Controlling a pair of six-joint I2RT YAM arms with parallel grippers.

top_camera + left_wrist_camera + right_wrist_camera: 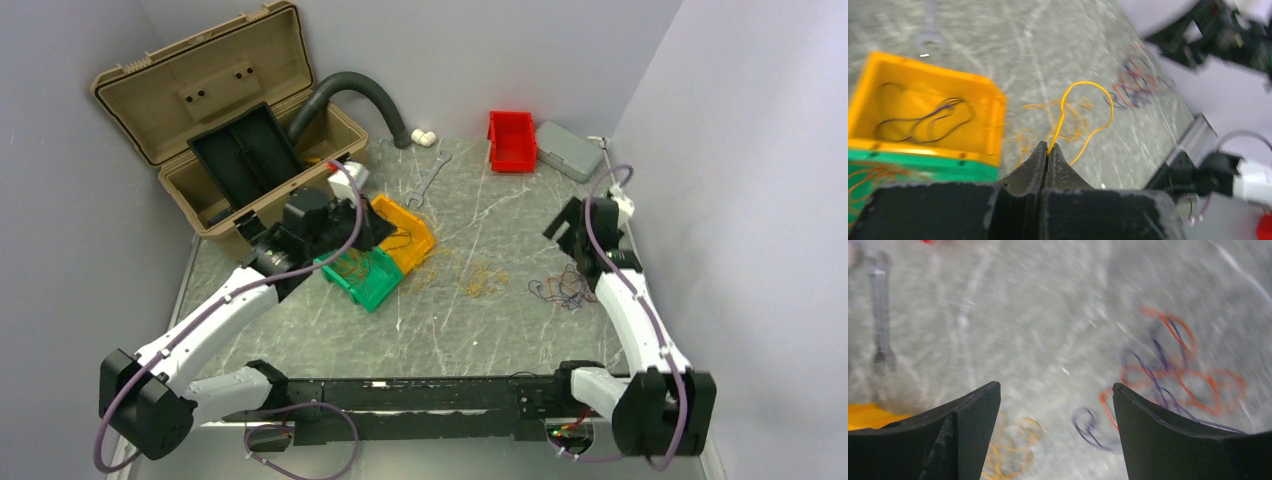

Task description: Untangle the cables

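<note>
My left gripper [1048,148] pinches one yellow cable [1062,115] at frame centre. My right gripper [1055,390] stands spread wide, with red and dark cables [1158,372] lying loose at right.

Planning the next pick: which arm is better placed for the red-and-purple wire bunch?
Right. The right gripper is open, facing the wire bunch; the left gripper is shut on a yellow wire.

Blurred wrench [879,310] and blurred cables [1173,375] (both wrist views)
</note>
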